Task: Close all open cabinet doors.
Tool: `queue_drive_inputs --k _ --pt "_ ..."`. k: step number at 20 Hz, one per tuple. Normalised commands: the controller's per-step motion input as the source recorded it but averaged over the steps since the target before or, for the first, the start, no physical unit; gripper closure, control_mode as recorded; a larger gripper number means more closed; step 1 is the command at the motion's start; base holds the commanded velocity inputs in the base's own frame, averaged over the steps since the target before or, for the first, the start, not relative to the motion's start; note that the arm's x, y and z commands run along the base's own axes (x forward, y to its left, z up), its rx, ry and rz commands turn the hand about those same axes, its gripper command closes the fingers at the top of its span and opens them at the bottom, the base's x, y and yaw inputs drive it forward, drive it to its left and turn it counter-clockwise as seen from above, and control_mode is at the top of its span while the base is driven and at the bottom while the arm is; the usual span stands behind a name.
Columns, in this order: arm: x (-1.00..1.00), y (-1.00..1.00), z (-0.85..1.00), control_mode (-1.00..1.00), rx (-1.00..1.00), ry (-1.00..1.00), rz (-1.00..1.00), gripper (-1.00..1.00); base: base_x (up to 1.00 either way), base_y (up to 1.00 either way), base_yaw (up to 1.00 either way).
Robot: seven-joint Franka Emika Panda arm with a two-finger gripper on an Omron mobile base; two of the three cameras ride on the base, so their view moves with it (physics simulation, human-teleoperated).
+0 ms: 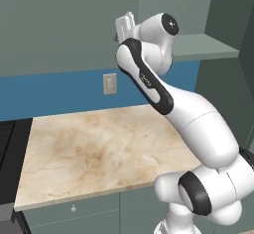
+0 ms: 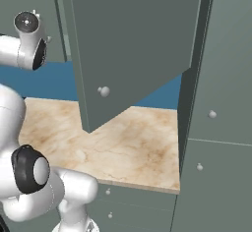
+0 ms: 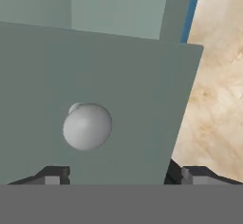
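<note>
Above the counter: a large flat grey-green cabinet door [image 2: 133, 44] of the upper wall cabinets stands swung out over the beige marbled stone countertop [image 2: 133, 142], its lower corner hanging forward of the blue wall strip [image 2: 54, 81].
Door knob: a small round silver knob [image 2: 104, 91] sits near the panel's lower corner on the side towards the arm; in the hand view another knob, that of the left-hand door [image 3: 87, 126], is large and close, a little left of centre.
Open cabinet: from the left base view the pale grey-green cabinet shelf [image 1: 206, 47] is exposed, which I take as the compartment this door belongs to.
Pincer: the white arm's two-finger gripper [image 3: 118, 175] faces the left-hand door's front, its two dark tips spread wide, one on each side of the knob and gripping nothing.
Contact: whether the tips touch the panel cannot be told.
Step in hand: judged from the pose, lining up on the left-hand door to push it shut.
Next move: it likely calls for pressing on the panel's face near the knob, on the free edge, and following the door's arc back towards the cabinet.
Risk: a push near the hinge side may stall, or the tips may slide off the smooth face.
</note>
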Motion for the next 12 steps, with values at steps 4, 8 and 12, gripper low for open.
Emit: queue_drive_inputs --k 4,8,12 --pt "-0.26 0.03 -0.01 -1.00 -0.09 -0.17 -0.04 -1.00 0.00 0.00 0.00" --pt "-0.21 0.00 0.00 -1.00 -0.12 -0.13 -0.19 -1.00 0.00 0.00 0.00" --pt "-0.32 0.00 0.00 -1.00 -0.05 -0.03 -0.19 -1.00 0.00 0.00 0.00"
